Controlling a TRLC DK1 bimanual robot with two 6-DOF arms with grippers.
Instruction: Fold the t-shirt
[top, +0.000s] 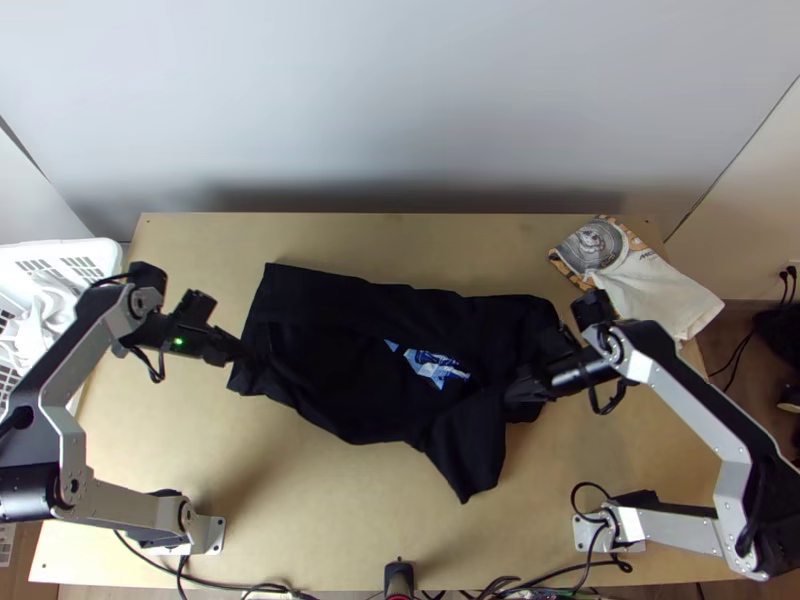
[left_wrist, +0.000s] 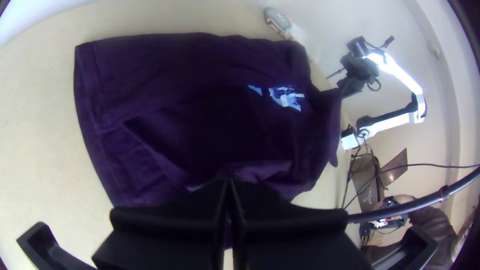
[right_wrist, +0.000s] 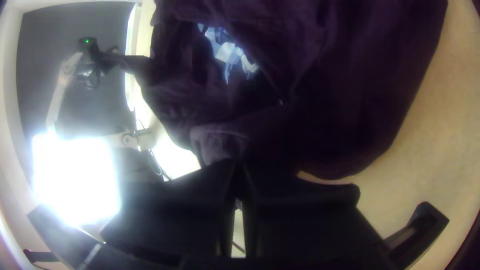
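Pale wooden bench (top: 320, 510) carries the dark t-shirt (top: 340, 350) mid-surface, rumpled, one flap toward the near edge. Left tool (left_wrist: 228, 181) and right tool (right_wrist: 239, 164) both pinched closed on its cloth, well apart, presumably to share the load evenly; printed cloth (top: 640, 285) at far right, likely parked outside the folding path.

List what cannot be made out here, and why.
Left wrist view: cloth inside the left hand, hidden by its fingers.
Right wrist view: cloth inside the right hand, likewise.
Top view: lower layers of the t-shirt, covered by cloth above.
Top view: white basket, cut off by the left edge.
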